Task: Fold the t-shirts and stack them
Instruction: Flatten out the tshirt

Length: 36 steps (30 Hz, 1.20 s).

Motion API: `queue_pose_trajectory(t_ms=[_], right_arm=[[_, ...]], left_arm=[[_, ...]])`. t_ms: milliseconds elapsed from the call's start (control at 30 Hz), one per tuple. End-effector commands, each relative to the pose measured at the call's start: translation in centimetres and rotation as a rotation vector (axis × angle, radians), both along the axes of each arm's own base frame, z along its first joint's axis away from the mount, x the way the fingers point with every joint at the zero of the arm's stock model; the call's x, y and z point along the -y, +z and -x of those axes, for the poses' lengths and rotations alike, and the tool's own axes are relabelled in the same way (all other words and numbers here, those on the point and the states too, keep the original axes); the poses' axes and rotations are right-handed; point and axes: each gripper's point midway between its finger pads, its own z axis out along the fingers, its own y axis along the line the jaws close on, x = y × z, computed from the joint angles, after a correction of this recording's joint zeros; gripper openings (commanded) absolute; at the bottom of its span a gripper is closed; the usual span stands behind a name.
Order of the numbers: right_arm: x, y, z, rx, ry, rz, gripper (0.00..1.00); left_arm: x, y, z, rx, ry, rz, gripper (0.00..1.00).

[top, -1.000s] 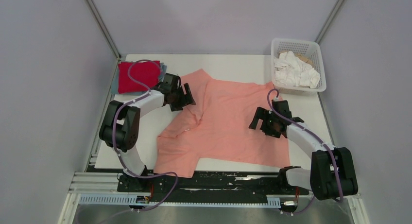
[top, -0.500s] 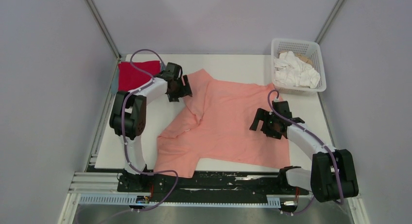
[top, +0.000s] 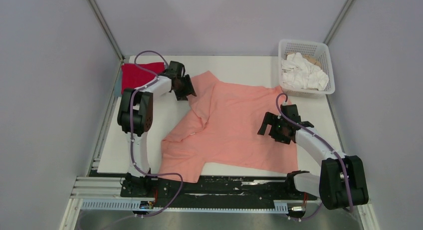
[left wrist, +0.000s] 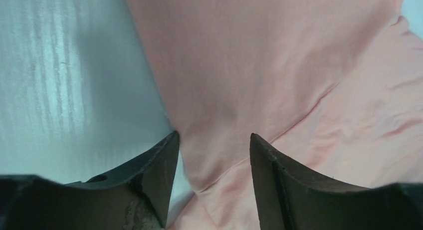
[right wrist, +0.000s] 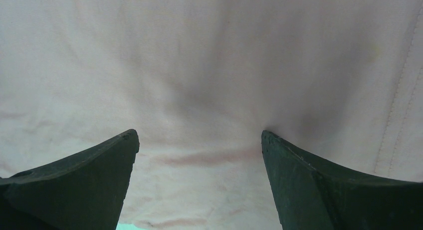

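The salmon-pink cloth t-shirt (top: 234,125) looks soft and matt, a fine knit with shallow creases and a stitched seam along one edge. The bright red cloth shirt (top: 138,76) is equally matt. The white table top (left wrist: 60,80) is smooth with a faint streaky sheen. The left gripper (left wrist: 213,140) has dark matt fingers (left wrist: 149,175), one scuffed pale. The white lattice basket (top: 302,41) is smooth plastic and holds crumpled white cloth (top: 302,74). The near-edge rail (top: 100,190) is bare ribbed metal.

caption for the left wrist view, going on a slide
Open left gripper straddling the edge of the salmon-pink t-shirt, where the cloth meets the bare table.
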Motion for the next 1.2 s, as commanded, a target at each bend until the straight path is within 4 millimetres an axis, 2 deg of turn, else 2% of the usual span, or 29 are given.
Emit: queue_pose_trajectory(t_ms=[0, 167, 233, 267, 333, 500, 633, 667, 700, 733, 767, 800, 833, 867, 933, 967, 1000, 1100, 1133, 1167], right_arm=[[0.8, -0.2, 0.4, -0.005, -0.011, 0.029, 1.00], [0.9, -0.1, 0.4, -0.003, -0.017, 0.030, 1.00], [0.9, -0.2, 0.4, -0.004, -0.016, 0.030, 1.00], [1.0, -0.1, 0.4, -0.002, -0.017, 0.030, 1.00], [1.0, -0.2, 0.4, -0.003, -0.020, 0.031, 1.00], [1.1, -0.2, 0.4, -0.005, -0.022, 0.028, 1.00], [1.2, -0.2, 0.3, -0.008, -0.026, 0.030, 1.00], [1.2, -0.2, 0.3, -0.010, -0.027, 0.030, 1.00], [1.2, -0.2, 0.3, -0.009, -0.027, 0.030, 1.00], [1.2, -0.3, 0.3, -0.009, -0.026, 0.032, 1.00], [1.2, -0.2, 0.3, -0.008, -0.025, 0.030, 1.00], [1.2, -0.2, 0.4, -0.007, -0.024, 0.030, 1.00], [1.2, -0.1, 0.3, -0.001, -0.022, 0.028, 1.00], [1.2, 0.0, 0.3, 0.003, -0.021, 0.027, 1.00], [1.2, 0.3, 0.1, 0.018, -0.020, 0.027, 1.00], [1.1, 0.4, 0.1, 0.024, -0.017, 0.025, 1.00], [1.1, 0.4, 0.0, 0.029, -0.014, 0.022, 1.00], [1.0, 0.4, 0.0, 0.029, -0.008, 0.019, 1.00], [0.9, 0.4, 0.0, 0.028, -0.006, 0.017, 1.00], [0.9, 0.4, 0.0, 0.027, -0.004, 0.015, 1.00]], left_arm=[[2.1, -1.1, 0.3, -0.033, -0.026, 0.099, 0.56], [2.6, -1.6, -0.4, -0.034, -0.032, 0.110, 0.33], [2.0, -1.6, -0.9, -0.028, -0.018, 0.074, 0.19], [1.6, -1.5, -1.2, -0.022, -0.010, 0.046, 0.05], [1.1, -1.2, -1.6, -0.004, -0.010, 0.014, 0.00], [-1.3, -0.1, -3.1, 0.040, -0.010, -0.111, 0.00], [-4.0, 1.1, -5.5, 0.076, -0.033, -0.171, 0.00], [-5.1, 0.2, -5.5, 0.043, -0.032, -0.177, 0.00], [-5.6, 1.2, -6.6, 0.072, -0.056, -0.186, 0.00], [-6.4, 0.2, -6.4, 0.036, -0.071, -0.186, 0.00], [-6.7, 1.1, -7.6, 0.073, -0.109, -0.202, 0.00], [-7.4, 0.0, -7.6, 0.042, -0.125, -0.202, 0.00], [-7.7, 1.0, -8.6, 0.077, -0.170, -0.214, 0.00], [-8.2, -0.2, -8.9, 0.061, -0.190, -0.204, 0.00], [-8.8, -0.1, -10.4, 0.071, -0.214, -0.173, 0.05], [-8.2, 0.7, -11.4, 0.095, -0.240, -0.112, 0.07], [-8.7, 1.2, -12.1, 0.109, -0.223, -0.088, 0.13], [-9.5, 3.1, -14.0, 0.198, -0.200, -0.048, 0.23], [-10.0, 3.6, -14.4, 0.221, -0.196, -0.037, 0.30], [-9.5, 4.7, -14.9, 0.272, -0.213, -0.010, 0.36]])
